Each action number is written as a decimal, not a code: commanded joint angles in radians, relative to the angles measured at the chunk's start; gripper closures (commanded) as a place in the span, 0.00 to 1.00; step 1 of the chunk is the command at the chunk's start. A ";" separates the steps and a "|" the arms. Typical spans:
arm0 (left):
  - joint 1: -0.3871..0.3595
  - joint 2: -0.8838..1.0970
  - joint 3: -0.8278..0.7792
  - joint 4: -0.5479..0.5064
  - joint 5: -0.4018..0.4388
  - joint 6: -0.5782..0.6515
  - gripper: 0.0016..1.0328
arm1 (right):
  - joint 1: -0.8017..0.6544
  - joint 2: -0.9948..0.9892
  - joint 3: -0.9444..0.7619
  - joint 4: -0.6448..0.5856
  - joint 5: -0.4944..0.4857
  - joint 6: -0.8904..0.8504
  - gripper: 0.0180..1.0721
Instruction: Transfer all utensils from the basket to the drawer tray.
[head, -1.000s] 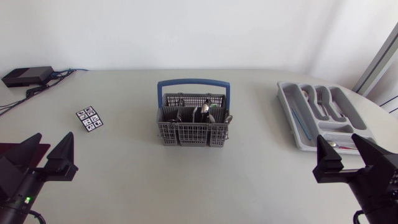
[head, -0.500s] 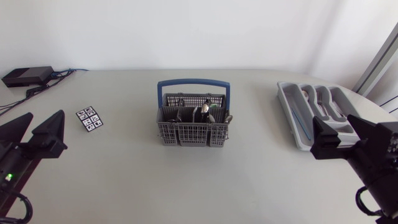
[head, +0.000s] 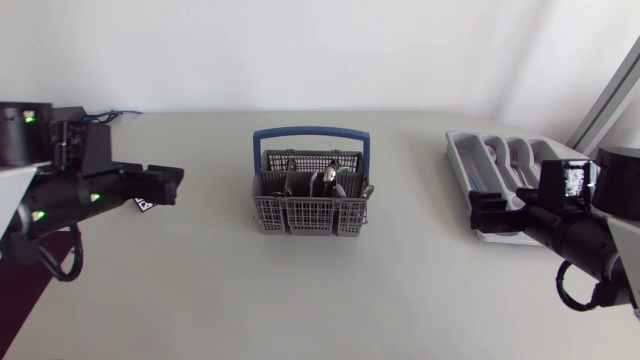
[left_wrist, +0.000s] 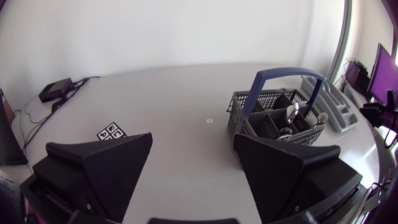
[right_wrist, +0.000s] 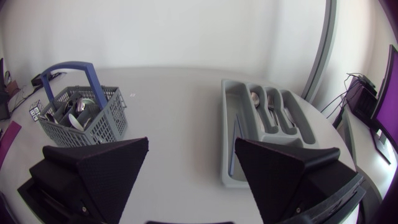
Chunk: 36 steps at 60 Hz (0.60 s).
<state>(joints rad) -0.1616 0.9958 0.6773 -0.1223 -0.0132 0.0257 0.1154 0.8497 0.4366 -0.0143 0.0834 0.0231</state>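
Note:
The grey basket (head: 308, 205) with a blue handle stands mid-table and holds several metal utensils (head: 331, 181). It also shows ahead of my left gripper as basket (left_wrist: 278, 117) and off to the side as basket (right_wrist: 81, 118). The grey drawer tray (head: 478, 175) lies at the right with several utensils in its slots, and appears as tray (right_wrist: 233, 134) just ahead of my right gripper. My left gripper (head: 175, 185) hangs open left of the basket, well apart from it, also seen as left gripper (left_wrist: 193, 168). My right gripper (head: 478, 213) is open and empty at the tray's near corner, also right gripper (right_wrist: 193, 168).
A small marker card (left_wrist: 112, 132) lies on the table under my left gripper. A black box (head: 40, 122) with cables sits at the back left corner. The tabletop between basket and tray is bare.
Both arms have moved from the table's front corners and swung inward. The left gripper now points at the basket, the right sits beside the tray. Both stay open.

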 joint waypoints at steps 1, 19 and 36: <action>-0.072 0.099 0.070 -0.019 -0.071 0.161 0.11 | 0.036 0.035 0.050 -0.065 0.016 0.008 0.05; -0.176 0.256 0.191 -0.057 0.005 0.416 0.07 | 0.070 0.155 0.165 -0.322 -0.188 -0.157 0.05; -0.271 0.365 0.139 0.167 0.042 0.735 0.21 | 0.099 0.146 0.152 -0.300 -0.277 -0.218 0.05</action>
<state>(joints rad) -0.4152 1.3293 0.8322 0.0147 0.0219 0.6422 0.2012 1.0027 0.5900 -0.3325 -0.2016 -0.1387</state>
